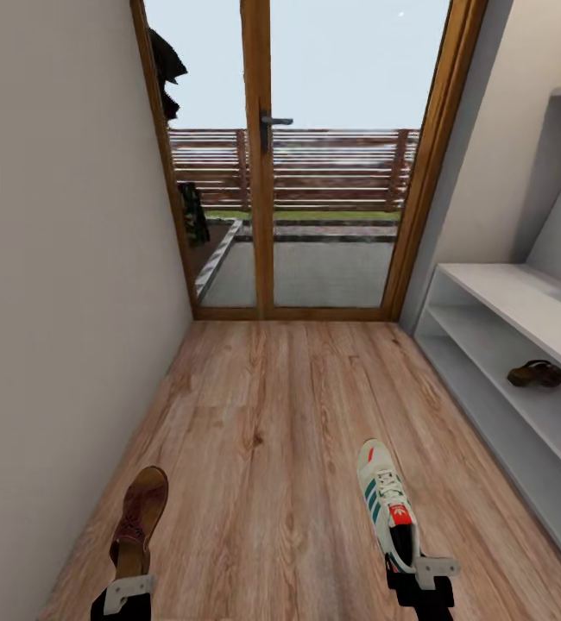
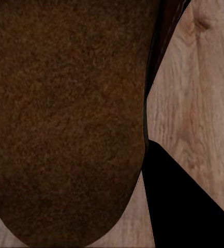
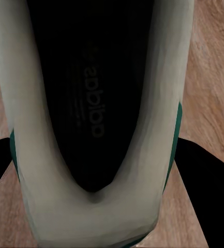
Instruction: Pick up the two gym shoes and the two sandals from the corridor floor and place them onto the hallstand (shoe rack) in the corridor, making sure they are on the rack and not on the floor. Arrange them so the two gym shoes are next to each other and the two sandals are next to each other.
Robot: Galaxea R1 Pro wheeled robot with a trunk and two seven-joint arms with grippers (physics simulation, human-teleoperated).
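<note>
Left end effector (image 1: 129,589) apparently grips sandal (image 1: 139,520).

Bright, even daylight enters through the tall wood-framed glass door (image 1: 272,172); shadows near it are faint. Both wrist views are soft, dark and blurred up close.

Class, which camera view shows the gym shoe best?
The head view: the whole gym shoe shows, with its stripes, held at the heel by the right gripper. The right wrist view shows its dark inside and white rim close up.
</note>
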